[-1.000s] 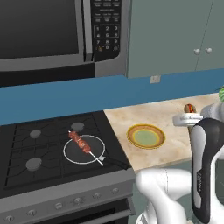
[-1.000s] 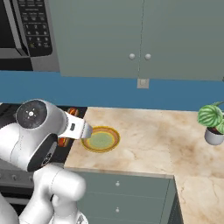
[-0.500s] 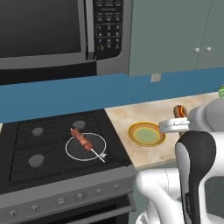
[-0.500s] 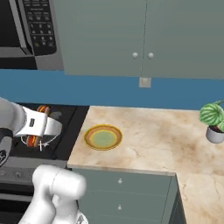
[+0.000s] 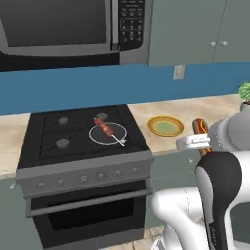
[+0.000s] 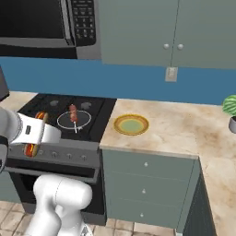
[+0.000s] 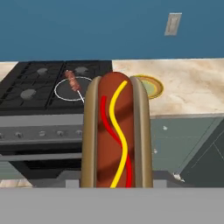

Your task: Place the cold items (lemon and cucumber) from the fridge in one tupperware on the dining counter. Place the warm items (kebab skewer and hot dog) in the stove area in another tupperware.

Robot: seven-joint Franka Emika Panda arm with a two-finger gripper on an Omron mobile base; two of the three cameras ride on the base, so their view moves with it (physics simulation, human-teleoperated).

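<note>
My gripper (image 6: 36,134) is shut on the hot dog (image 7: 116,135), a sausage in a bun with red and yellow stripes. It is held in the air in front of the stove (image 5: 53,141), above counter height. The hot dog (image 5: 199,126) sticks out past the white hand, and both its ends (image 6: 32,148) show around the hand in the right base view. The kebab skewer (image 5: 105,128) lies inside a white ring on the right front burner (image 6: 73,113) (image 7: 72,80). Lemon, cucumber and tupperware are out of view.
A yellow-green plate (image 5: 166,126) (image 6: 131,124) sits on the beige counter right of the stove. A microwave (image 5: 73,24) hangs over the stove, and grey cabinets (image 6: 175,32) hang over the counter. A potted plant (image 6: 229,108) stands at the far right.
The whole picture has shifted and pulled back from the counter, so the base has moved. The arm has drawn back toward the base with the hot dog still in its grip.
</note>
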